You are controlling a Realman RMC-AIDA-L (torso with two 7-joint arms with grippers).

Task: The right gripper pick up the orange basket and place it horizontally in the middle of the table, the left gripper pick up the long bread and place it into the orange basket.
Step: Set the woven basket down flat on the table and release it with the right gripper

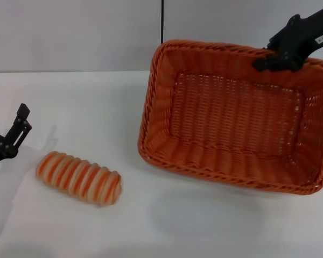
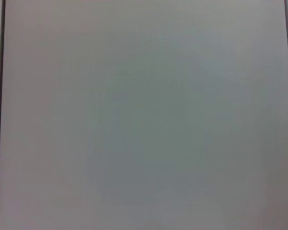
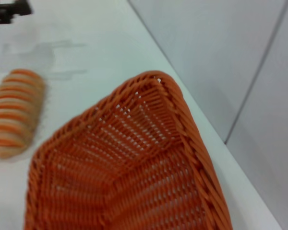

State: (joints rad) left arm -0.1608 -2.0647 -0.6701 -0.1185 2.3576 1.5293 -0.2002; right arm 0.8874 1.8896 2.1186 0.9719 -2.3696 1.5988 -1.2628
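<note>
Head view: your right gripper grips the orange woven wicker basket by its far rim, tilted; level it mid-table. The left gripper waits spread beside the striped loaf-shaped long bread.

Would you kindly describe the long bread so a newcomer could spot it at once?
On the white table, look to the robot's left of the big orange basket. The long bread lies flat there, near the left gripper. It alone is small, oblong and cream with orange stripes.
</note>
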